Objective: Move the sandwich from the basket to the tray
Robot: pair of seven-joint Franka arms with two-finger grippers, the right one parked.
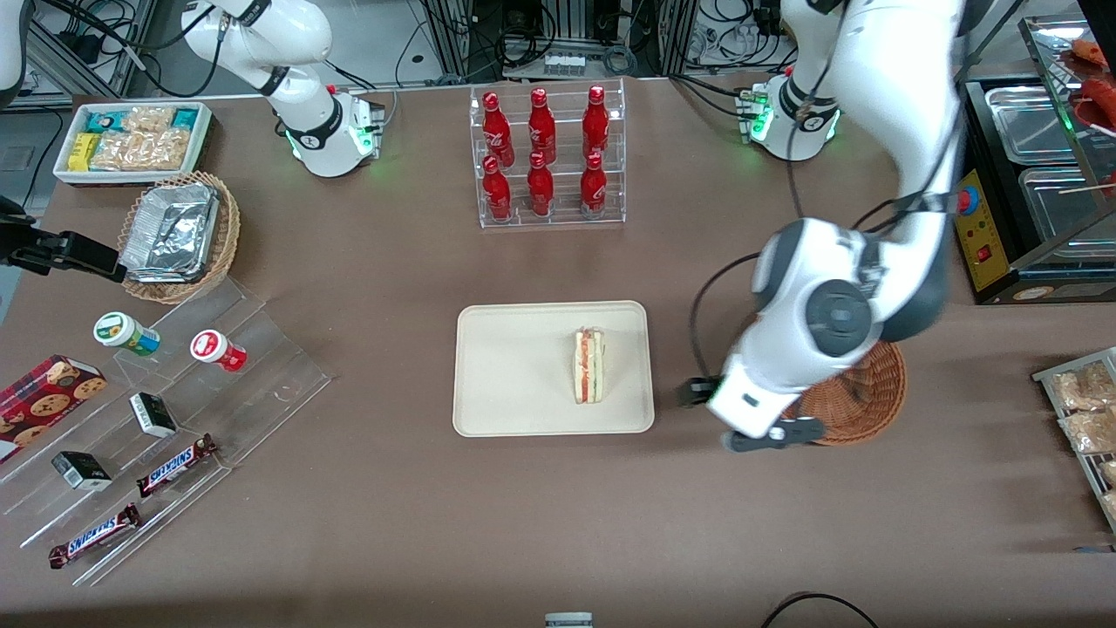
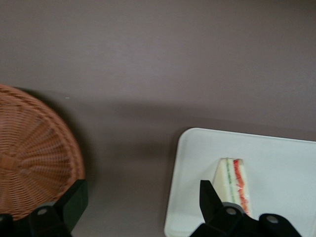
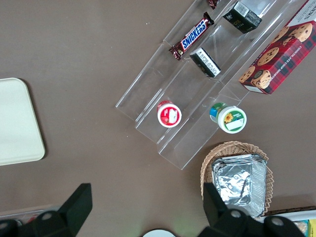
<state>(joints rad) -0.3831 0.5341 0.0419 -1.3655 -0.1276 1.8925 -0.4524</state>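
Front view: sandwich (image 1: 588,365) lies on the tray (image 1: 514,410); my gripper (image 1: 750,419), jaws wide and empty, hangs between tray and basket (image 1: 872,401); placing looks done; next, I judge, only clearing away.

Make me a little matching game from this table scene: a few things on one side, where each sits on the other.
Things:
1. sandwich
2. pincer
3. red bottles
4. foil containers

Places:
A. in a clear tiered rack
B. on the tray
C. in a tan wicker basket
D. open, empty, between tray and reddish-brown basket

Pairs: 1-B, 2-D, 3-A, 4-C
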